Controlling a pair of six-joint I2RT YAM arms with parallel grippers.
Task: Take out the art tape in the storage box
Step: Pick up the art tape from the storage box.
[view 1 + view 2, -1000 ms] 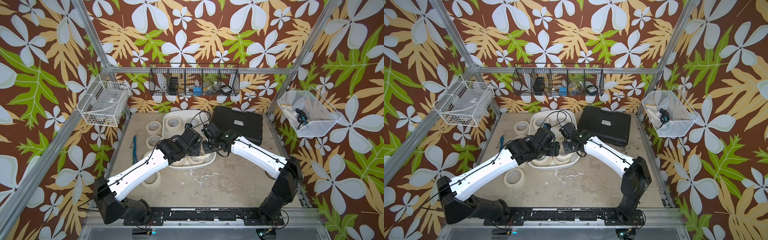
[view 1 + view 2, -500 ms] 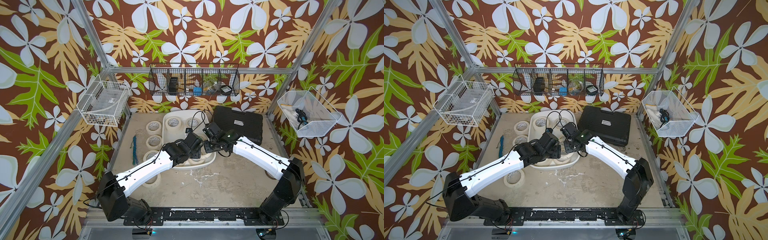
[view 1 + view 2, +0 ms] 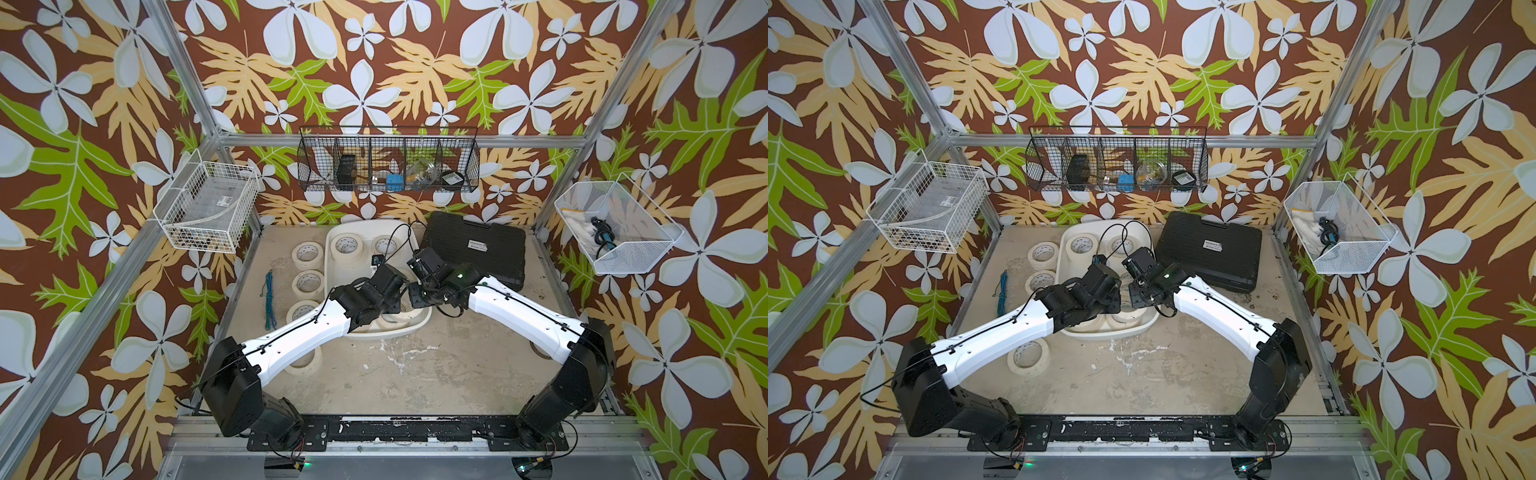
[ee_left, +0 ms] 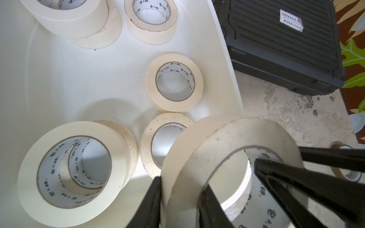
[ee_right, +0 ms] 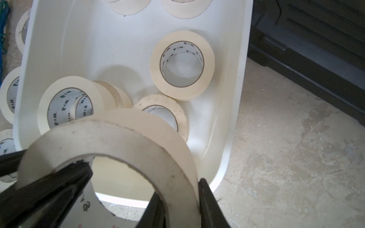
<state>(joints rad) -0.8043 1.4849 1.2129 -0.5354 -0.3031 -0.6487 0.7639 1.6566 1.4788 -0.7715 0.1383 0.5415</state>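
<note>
Tabletop [image 3: 436, 374] | left claw [image 4: 180, 189], right claw [image 5: 178, 189] pinch one tape roll [image 4: 227, 138] — (hidden overhead)

Storage box [image 4: 75, 79] mid-floor bare; black case [image 4: 276, 55] just beside rim.

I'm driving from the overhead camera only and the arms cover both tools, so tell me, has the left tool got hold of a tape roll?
Observer: Yes. The left wrist view shows the left tool pinching the wall of a tape roll, one finger inside the ring and one outside.
Operator: And the right tool?
Observer: Its wrist view shows the right tool pinching another part of that same roll's wall.
Operator: What lies in the tub near them?
Observer: A stack of two rolls and two single rolls lying flat on the floor of the tub.
</note>
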